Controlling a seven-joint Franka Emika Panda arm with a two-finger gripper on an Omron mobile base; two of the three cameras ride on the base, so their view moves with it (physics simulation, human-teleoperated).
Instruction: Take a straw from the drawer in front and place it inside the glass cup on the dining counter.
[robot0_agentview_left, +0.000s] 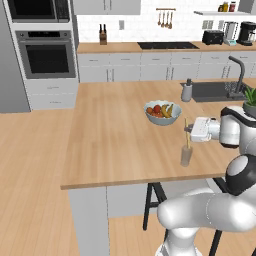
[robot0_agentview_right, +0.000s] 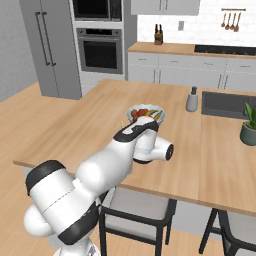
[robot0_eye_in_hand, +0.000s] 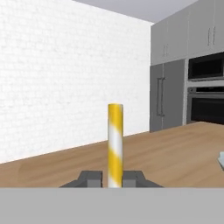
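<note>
One claw (robot0_eye_in_hand: 112, 178) is clamped on one yellow-and-white striped straw (robot0_eye_in_hand: 115, 144), which stands upright between its two dark fingertips (robot0_eye_in_hand: 90, 178). On the left base view the straw's lower end reaches into the one glass cup (robot0_agentview_left: 186, 156), which stands on the table (robot0_agentview_left: 110, 140) near its front edge, with one fruit bowl (robot0_agentview_left: 162, 113) just behind and one dispenser bottle (robot0_agentview_left: 187, 90) beside one sink (robot0_agentview_left: 215, 90) farther back. No lettering can be read anywhere

My arm reaches forward with the wrist level, the gripper (robot0_eye_in_hand: 112, 178) pointing sideways, its jaws closed on the straw (robot0_eye_in_hand: 115, 144)
</note>
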